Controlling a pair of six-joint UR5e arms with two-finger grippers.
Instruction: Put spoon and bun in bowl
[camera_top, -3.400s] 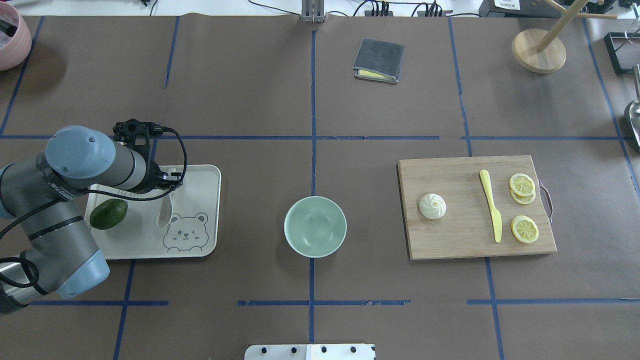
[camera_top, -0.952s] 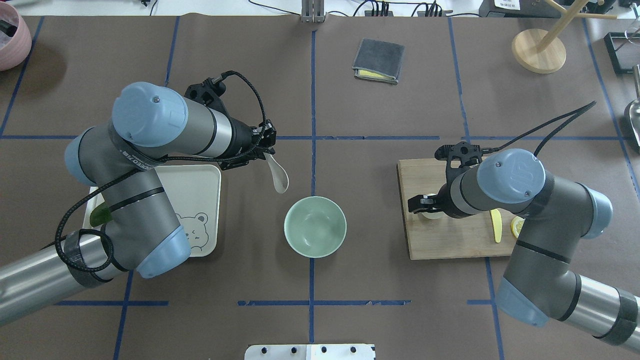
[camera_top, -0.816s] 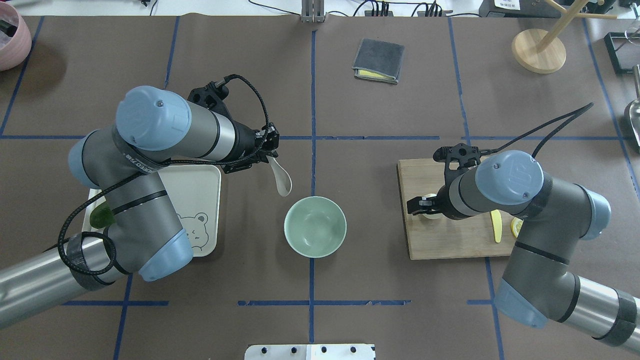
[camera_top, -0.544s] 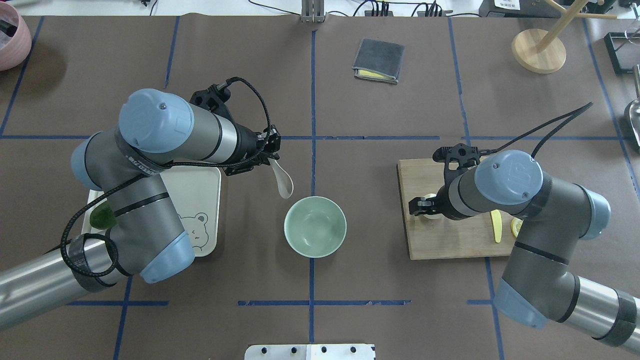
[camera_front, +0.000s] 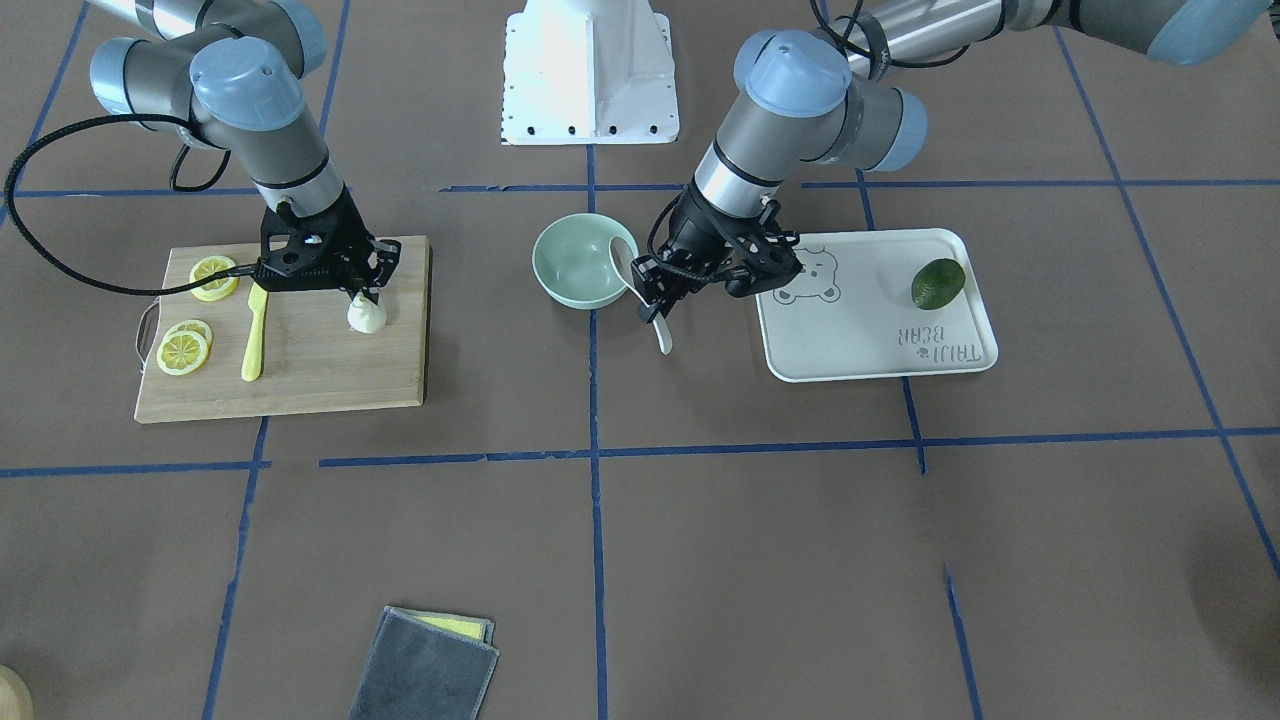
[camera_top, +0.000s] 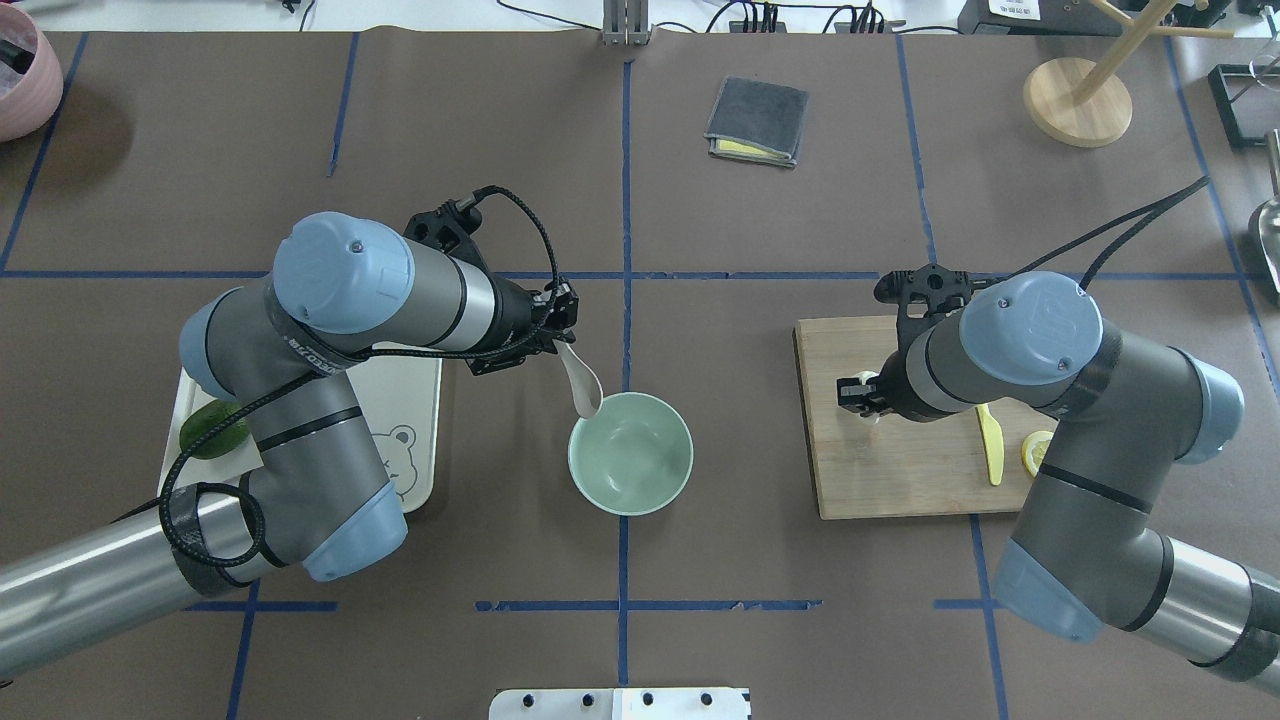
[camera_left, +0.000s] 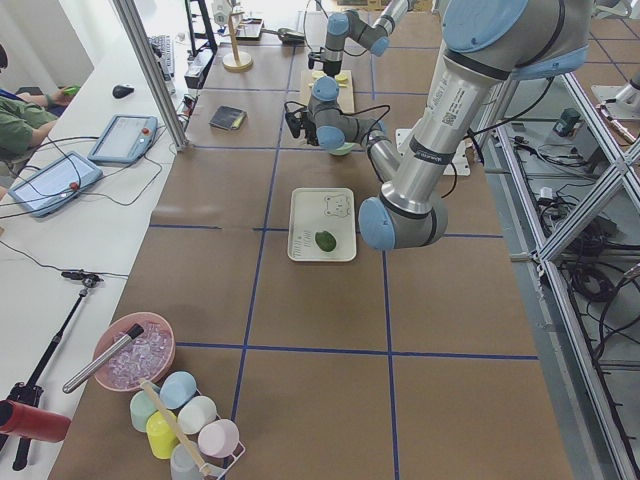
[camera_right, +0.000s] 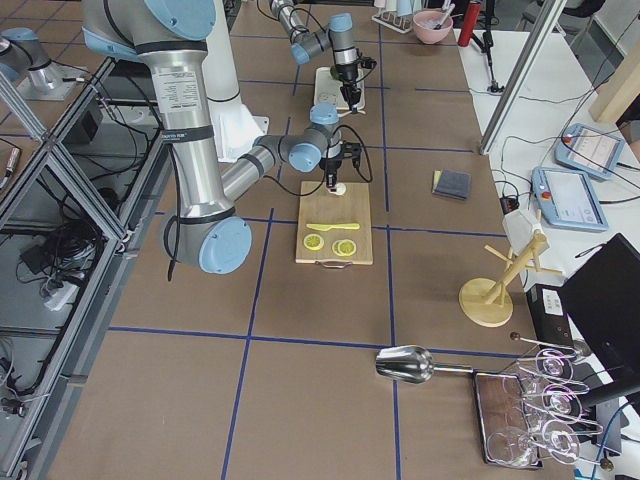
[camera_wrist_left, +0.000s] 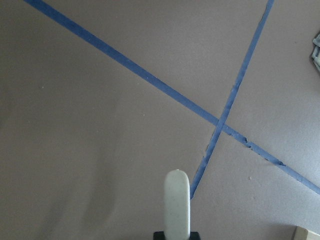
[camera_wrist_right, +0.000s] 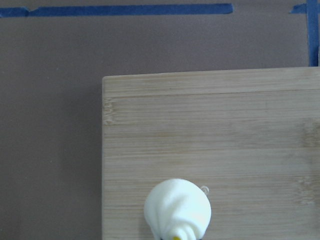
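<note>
The pale mint-green bowl stands at the table's middle; it also shows in the front-facing view. My left gripper is shut on the handle of the off-white spoon and holds it in the air, scoop tilted down over the bowl's far-left rim. The spoon's handle shows in the left wrist view. My right gripper is closing on the white bun on the wooden cutting board. The bun fills the bottom of the right wrist view. From overhead the right gripper hides the bun.
A yellow knife and lemon slices lie on the board. A white bear tray with a dark green avocado is at the left. A grey cloth and a wooden stand are at the back.
My left arm carried the spoon off the tray to the bowl's rim. My right arm came in over the board, and its gripper has come down to the bun.
</note>
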